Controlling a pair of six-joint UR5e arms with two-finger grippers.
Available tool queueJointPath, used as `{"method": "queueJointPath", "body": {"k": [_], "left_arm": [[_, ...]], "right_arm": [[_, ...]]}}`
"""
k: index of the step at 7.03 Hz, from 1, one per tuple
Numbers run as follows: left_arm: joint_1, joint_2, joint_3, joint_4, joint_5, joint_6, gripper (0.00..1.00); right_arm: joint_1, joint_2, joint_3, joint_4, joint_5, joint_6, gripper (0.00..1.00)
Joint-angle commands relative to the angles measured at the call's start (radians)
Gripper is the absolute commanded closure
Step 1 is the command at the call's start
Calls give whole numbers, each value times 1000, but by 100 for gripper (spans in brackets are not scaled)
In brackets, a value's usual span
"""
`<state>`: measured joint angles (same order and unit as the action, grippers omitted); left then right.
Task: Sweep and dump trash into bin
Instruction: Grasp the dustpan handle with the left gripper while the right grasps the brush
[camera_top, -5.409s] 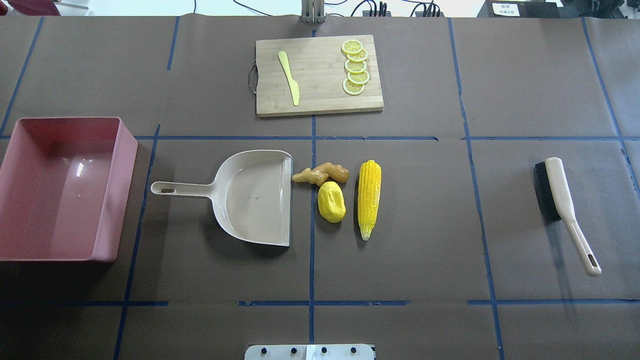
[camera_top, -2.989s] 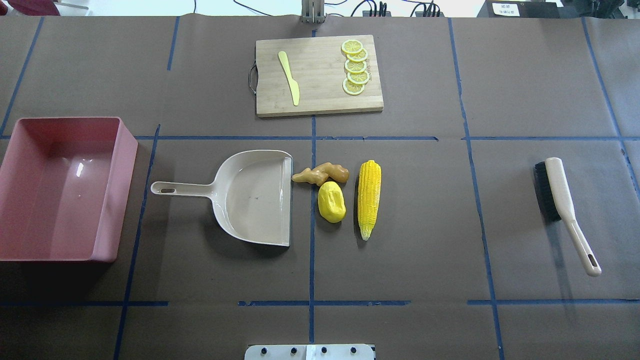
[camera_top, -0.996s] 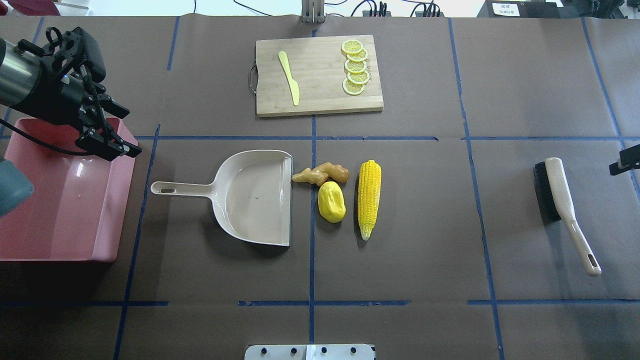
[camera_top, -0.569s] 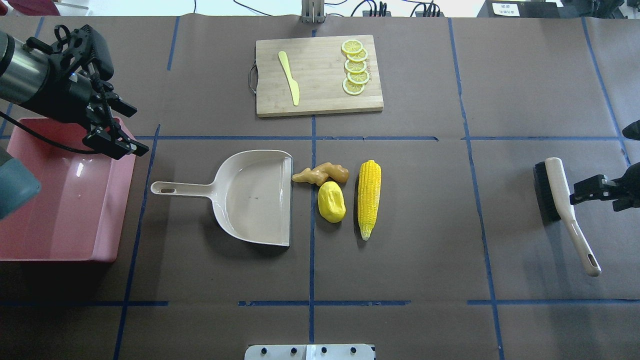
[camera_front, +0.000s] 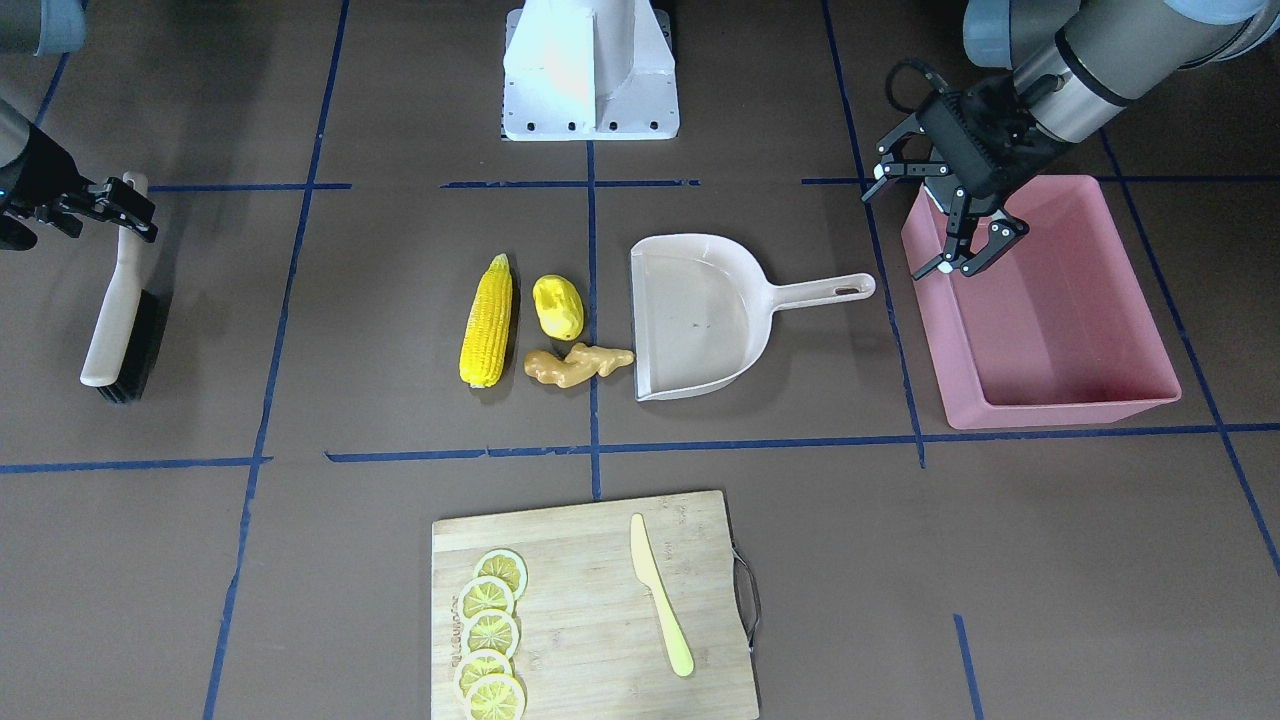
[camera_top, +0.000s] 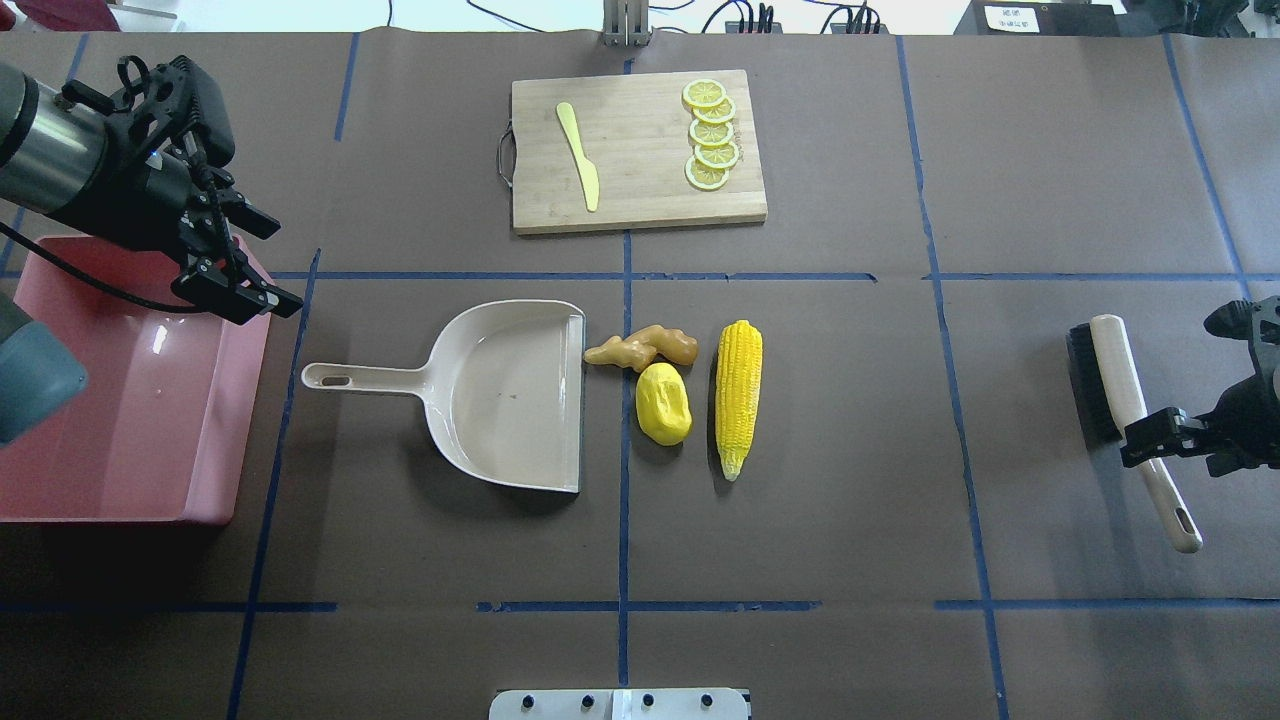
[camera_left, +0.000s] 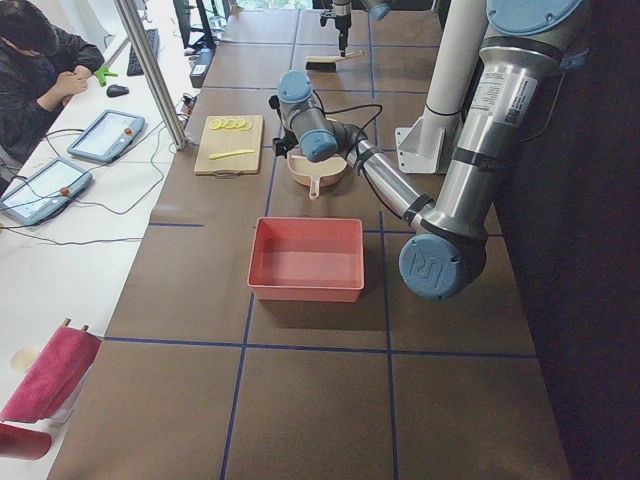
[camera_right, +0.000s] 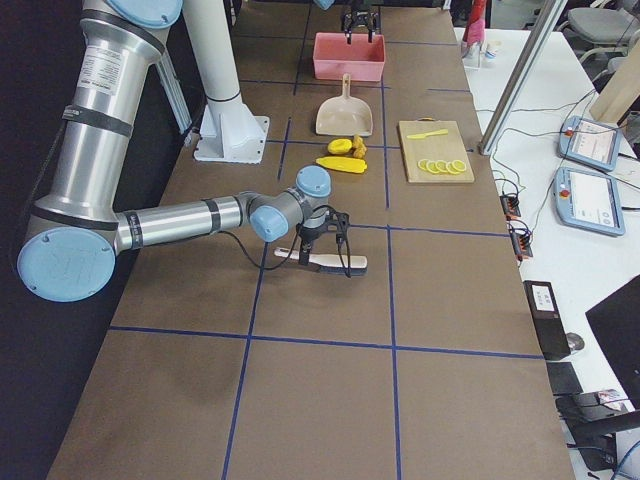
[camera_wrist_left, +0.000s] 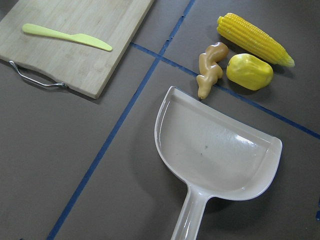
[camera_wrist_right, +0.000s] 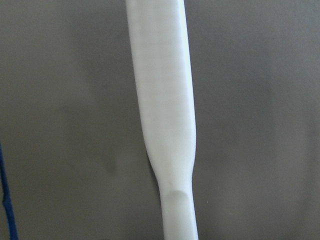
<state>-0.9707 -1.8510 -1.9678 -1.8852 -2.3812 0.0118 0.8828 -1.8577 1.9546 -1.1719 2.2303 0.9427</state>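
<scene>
There are three toy foods: one corn cob (camera_top: 739, 394), one yellow fruit (camera_top: 663, 403) and one ginger root (camera_top: 642, 349). There is one dustpan (camera_top: 500, 395), one bin (camera_top: 235, 400) and one brush (camera_top: 1118, 375). There is one cutting board (camera_top: 640, 190), one knife (camera_top: 578, 155) and five lemon slices (camera_top: 710, 132). Also one person (camera_left: 35, 75) and two tablets (camera_left: 105, 135) are seen.

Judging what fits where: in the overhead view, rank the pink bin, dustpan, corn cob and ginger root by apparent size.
Largest to smallest:
1. pink bin
2. dustpan
3. corn cob
4. ginger root
No two look close in size.
</scene>
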Motion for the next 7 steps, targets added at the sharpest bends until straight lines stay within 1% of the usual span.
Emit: {"method": "queueJointPath", "body": {"k": [1, 2, 3, 4, 5, 6, 7], "left_arm": [[0, 0, 1, 0, -1, 4, 0], [1, 0, 0, 0, 0, 5, 0], [1, -2, 0, 0, 0, 7, 0], [0, -2, 0, 0, 0, 8, 0], [0, -2, -2, -2, 2, 8, 0], [0, -1, -2, -2, 5, 8, 0], [0, 0, -2, -2, 7, 8, 0]], "right_arm": [[-28, 8, -46, 1, 8, 1, 2], [-36, 9, -46, 0, 8, 1, 2], [-38, 11, -46, 0, 9, -1, 17], [-38, 12, -46, -2, 11, -2, 47], [-39, 21, -49, -9, 11, -5, 72], [-51, 23, -49, -3, 11, -8, 90], [-54, 23, -51, -5, 14, -10, 100]]}}
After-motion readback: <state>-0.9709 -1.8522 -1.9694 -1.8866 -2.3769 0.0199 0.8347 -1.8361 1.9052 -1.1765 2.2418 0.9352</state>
